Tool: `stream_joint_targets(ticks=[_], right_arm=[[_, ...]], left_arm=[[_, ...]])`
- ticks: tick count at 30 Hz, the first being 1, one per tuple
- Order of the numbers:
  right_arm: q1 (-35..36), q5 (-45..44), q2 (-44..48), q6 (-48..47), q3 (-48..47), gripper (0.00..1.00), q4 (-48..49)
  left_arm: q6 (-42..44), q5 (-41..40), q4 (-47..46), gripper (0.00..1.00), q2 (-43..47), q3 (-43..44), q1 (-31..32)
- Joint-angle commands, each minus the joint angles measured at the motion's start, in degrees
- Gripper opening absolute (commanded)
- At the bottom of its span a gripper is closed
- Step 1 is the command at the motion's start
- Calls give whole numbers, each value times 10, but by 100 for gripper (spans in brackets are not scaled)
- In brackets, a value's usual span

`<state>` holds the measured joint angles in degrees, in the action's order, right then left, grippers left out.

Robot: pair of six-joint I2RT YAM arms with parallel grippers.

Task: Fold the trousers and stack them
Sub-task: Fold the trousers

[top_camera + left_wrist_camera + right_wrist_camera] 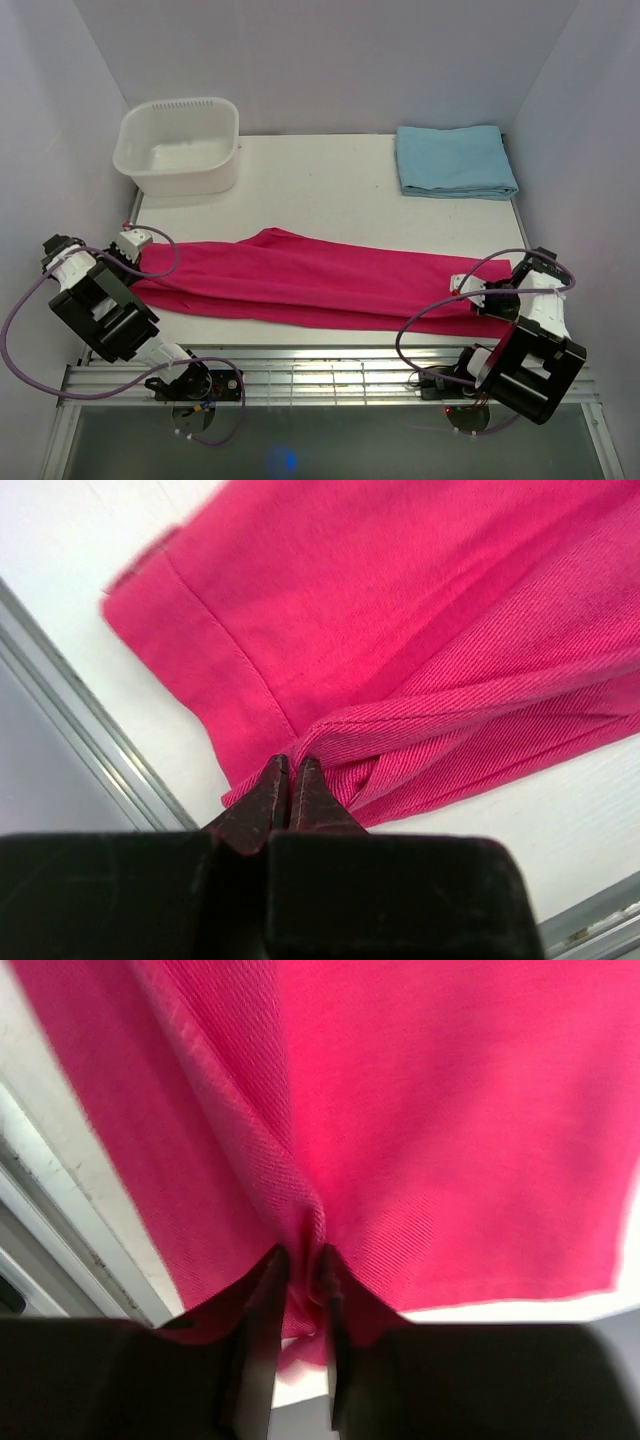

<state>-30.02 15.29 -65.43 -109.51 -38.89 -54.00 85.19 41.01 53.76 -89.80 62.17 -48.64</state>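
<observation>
The magenta-pink trousers (310,278) lie stretched across the table from left to right, folded lengthwise into a long band. My left gripper (133,243) is at the band's left end, shut on the trousers' hem edge (330,735); its fingertips (272,780) pinch a fold of the fabric. My right gripper (470,290) is at the band's right end, shut on a bunched ridge of the trousers (300,1200), with cloth squeezed between its fingers (268,1290).
A white plastic tub (180,145) stands at the back left. A folded light blue cloth (455,160) lies at the back right. A slatted metal rail (330,375) runs along the table's near edge. White walls close in both sides.
</observation>
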Motion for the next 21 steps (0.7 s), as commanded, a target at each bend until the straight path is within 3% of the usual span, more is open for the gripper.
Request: stream_joint_targets(ticks=[1,2,4,5,6,7,8,9,11,16,21], right_arm=[[-12,-99,-4,-42,47,30,64],[-12,-109,-5,-41,50,56,73],[-14,-105,-7,-26,37,70,69],[-21,-89,-8,-21,7,86,58],[-25,-77,-8,-19,-13,93,47],[-30,-65,-17,-18,-36,95,36],[-37,-45,-25,-16,-85,96,21],[-41,-37,-33,-11,-111,97,-9],[-48,-15,-62,6,-159,98,-37],[-46,41,-141,76,-284,94,-115],[14,61,-196,251,-293,72,-115]], left_arm=[[54,-90,-83,0,1,-46,-15],[54,-102,-88,8,-12,-51,-15],[43,-107,-82,17,-17,-46,-21],[45,-94,-66,28,-13,-36,-27],[59,-75,-46,36,-8,-23,-34],[65,-42,-11,45,-2,0,-43],[67,-31,6,48,4,11,-44],[72,-20,25,60,17,23,-44],[72,16,81,71,30,61,-44],[42,93,166,75,45,124,-44],[-1,84,177,73,42,103,-11]])
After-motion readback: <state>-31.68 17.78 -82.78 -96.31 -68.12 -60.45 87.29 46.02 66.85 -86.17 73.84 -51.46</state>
